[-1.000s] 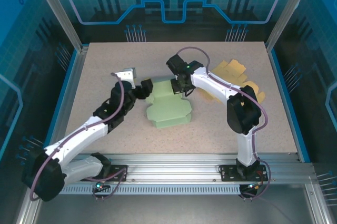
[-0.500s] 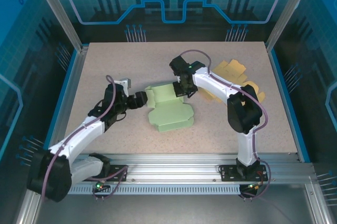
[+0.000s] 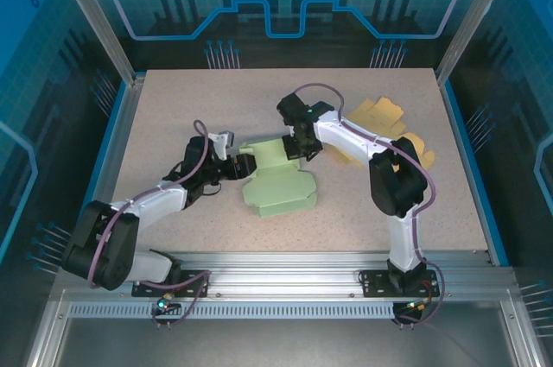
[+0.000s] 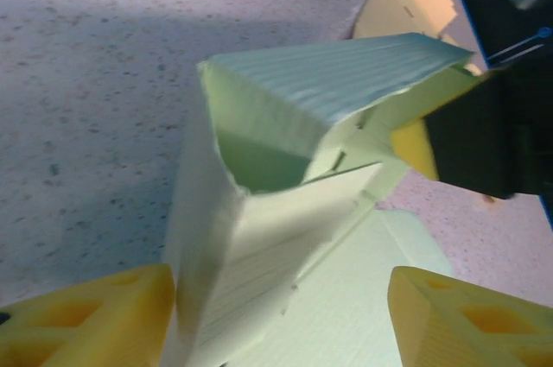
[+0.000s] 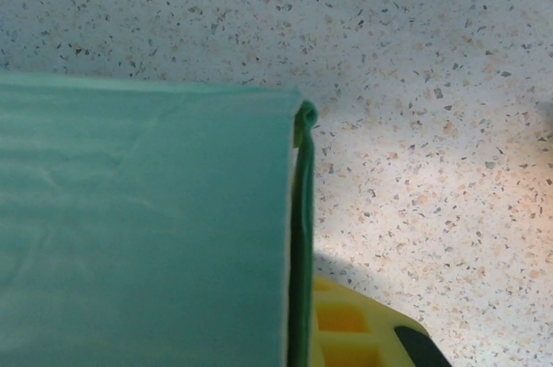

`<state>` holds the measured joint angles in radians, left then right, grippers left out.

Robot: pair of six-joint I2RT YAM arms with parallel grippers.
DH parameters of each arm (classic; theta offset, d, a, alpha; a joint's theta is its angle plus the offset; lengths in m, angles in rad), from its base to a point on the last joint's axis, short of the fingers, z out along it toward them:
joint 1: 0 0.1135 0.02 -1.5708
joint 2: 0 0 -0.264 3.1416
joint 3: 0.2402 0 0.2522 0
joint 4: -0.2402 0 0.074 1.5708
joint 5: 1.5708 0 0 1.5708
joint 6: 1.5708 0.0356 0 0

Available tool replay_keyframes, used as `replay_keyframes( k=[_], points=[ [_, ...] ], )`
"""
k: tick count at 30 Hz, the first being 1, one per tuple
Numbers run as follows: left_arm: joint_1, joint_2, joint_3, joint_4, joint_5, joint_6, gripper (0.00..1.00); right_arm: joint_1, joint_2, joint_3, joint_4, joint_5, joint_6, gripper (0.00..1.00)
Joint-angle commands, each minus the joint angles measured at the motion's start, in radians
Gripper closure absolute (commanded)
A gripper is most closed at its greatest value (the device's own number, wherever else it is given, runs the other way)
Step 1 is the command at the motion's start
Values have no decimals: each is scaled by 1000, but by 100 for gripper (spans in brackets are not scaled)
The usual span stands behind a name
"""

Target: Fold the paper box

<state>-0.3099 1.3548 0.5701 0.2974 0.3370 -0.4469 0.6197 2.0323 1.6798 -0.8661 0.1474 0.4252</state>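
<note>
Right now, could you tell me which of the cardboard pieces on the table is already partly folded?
The pale green paper box at the table's middle: some of its walls already stand raised. The tan cardboard farther back on the right lies completely flat.

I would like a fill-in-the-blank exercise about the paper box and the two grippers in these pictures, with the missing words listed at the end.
1. The partly folded paper box is ___ in colour.
2. The right gripper is ___ on the far wall of the box.
3. The left gripper, at the box's left end, has its jaws ___.
4. The flat tan cardboard lies on the ___.

Missing words: green; shut; open; table.
</note>
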Motion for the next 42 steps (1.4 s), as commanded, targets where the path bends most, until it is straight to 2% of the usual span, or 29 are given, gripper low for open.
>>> replay_keyframes(
  k=[1, 5, 8, 16, 18, 21, 22, 27, 35, 42],
  points=[
    [-30, -3, 43, 37, 33, 6, 37, 0, 22, 0, 7, -23, 7, 100],
    [-44, 20, 53, 39, 11, 13, 43, 4, 28, 3, 9, -27, 8, 100],
    [-53, 34, 62, 7, -49, 46, 46, 7, 31, 3, 9, -27, 8, 100],
    [-120, 100, 131, -144, -369, 263, 55, 17, 32, -2, 19, -38, 11, 100],
    [-140, 127, 147, -143, -438, 304, 62, 20, 34, -3, 22, -41, 12, 100],
    [-166, 172, 175, -135, -546, 346, 79, 23, 35, -4, 24, -43, 13, 100],
    [-174, 188, 183, -133, -573, 354, 81, 24, 35, -3, 23, -43, 13, 100],
    [-216, 274, 256, -138, -720, 395, 81, 28, 34, -9, 27, -49, 12, 100],
    [-230, 397, 368, -242, -904, 364, 84, 29, 38, -21, 36, -59, 12, 100],
    [-233, 449, 440, -386, -964, 284, 89, 23, 59, -13, 28, -57, 10, 100]
  ],
)
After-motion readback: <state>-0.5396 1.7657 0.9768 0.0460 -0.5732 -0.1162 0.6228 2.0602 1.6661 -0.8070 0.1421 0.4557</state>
